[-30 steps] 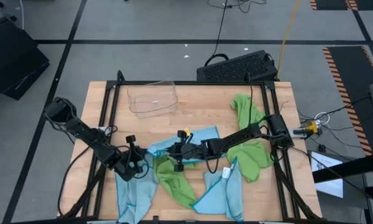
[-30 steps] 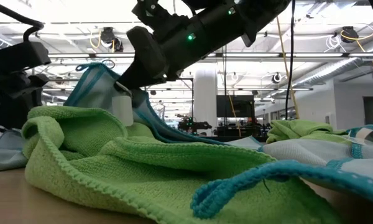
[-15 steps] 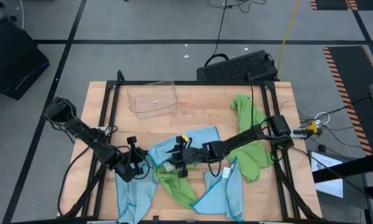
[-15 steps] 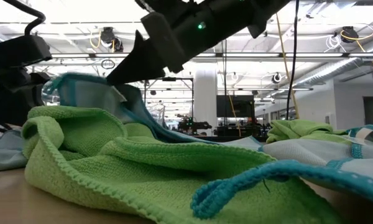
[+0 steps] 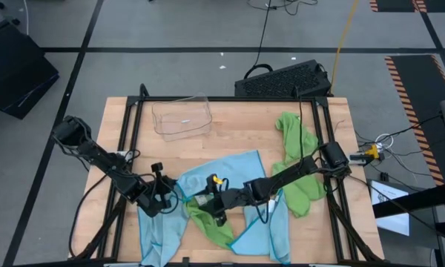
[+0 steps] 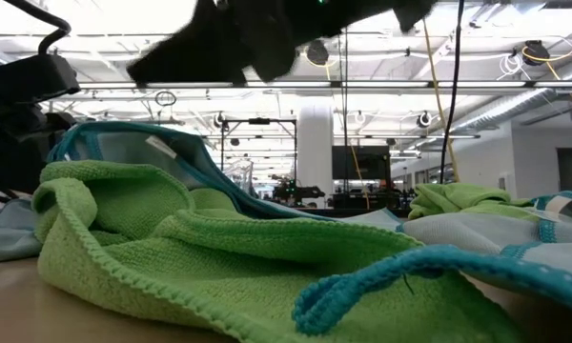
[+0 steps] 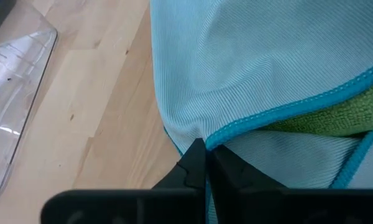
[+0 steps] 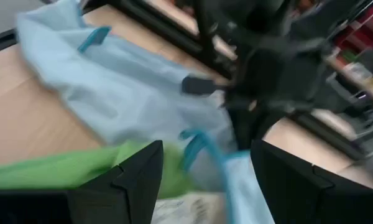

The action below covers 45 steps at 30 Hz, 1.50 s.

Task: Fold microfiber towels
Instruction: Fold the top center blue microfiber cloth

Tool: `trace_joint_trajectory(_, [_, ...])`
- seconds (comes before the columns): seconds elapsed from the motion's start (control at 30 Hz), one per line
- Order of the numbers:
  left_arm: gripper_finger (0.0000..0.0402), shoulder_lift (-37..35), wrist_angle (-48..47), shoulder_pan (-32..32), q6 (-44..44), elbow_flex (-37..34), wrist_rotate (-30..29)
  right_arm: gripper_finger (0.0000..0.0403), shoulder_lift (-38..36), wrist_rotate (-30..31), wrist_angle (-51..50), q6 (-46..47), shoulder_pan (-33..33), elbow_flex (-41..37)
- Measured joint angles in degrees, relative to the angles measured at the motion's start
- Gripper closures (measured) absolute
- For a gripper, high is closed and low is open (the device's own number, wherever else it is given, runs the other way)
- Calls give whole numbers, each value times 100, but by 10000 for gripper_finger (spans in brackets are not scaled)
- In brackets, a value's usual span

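Observation:
A light blue microfiber towel (image 5: 224,170) lies spread mid-table, its near part draped over a lime green towel (image 5: 215,222). My left gripper (image 5: 168,194) is shut on the blue towel's left end. My right gripper (image 5: 208,202) hovers open just above both towels, holding nothing; its fingers (image 8: 137,180) stand wide apart. In the low view the blue towel (image 6: 124,148) rests on the green one (image 6: 219,248), with the right gripper (image 6: 210,43) above them. More blue towels (image 5: 159,230) (image 5: 271,230) lie near the front edge, and another green one (image 5: 297,163) at the right. My left gripper pinches the blue towel between its two shut fingers (image 7: 196,158), at the point where the darker hemmed edge (image 7: 236,127) meets the side edge. The fingers slant down from the table's left. The cloth spreads away from them over the table and the green towel, slack.
A clear plastic tray (image 5: 182,117) stands at the far left of the wooden table (image 5: 237,126). A black case (image 5: 285,78) lies beyond the far edge. Black frame rails (image 5: 130,141) run along the table's sides.
My right gripper has opened and let go of the blue towel, rolled, risen a little and gone toward the table's near edge. The towel part it held up has fallen onto the green towel, and the cloth now lies spread flatter. The left end has stayed in my left gripper.

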Motion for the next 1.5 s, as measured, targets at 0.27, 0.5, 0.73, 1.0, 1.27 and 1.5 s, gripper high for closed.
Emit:
trace_joint_trajectory(0.27, [392, 0, 18, 12, 12, 0, 45, 182, 106, -219, -685, -748, -63, 671])
trace_joint_trajectory(0.5, [395, 0, 27, 31, 23, 0, 62, 174, 640, -898, -787, -972, -326, 1100])
trace_joint_trajectory(0.73, [398, 0, 28, 31, 37, 0, 62, 153, 1059, -1563, -1648, -999, -474, 1885])
trace_joint_trajectory(1.0, [394, 0, 26, 31, 40, 2, 69, 176, 1394, -1634, -1970, -1454, -537, 2235])
trace_joint_trajectory(1.27, [390, 0, 37, 31, 57, 2, 73, 204, 1394, -1646, -2405, -1578, -551, 2233])
trace_joint_trajectory(1.5, [394, 0, 37, 31, 59, 2, 78, 223, 1394, -1565, -2432, -1923, -555, 2233])
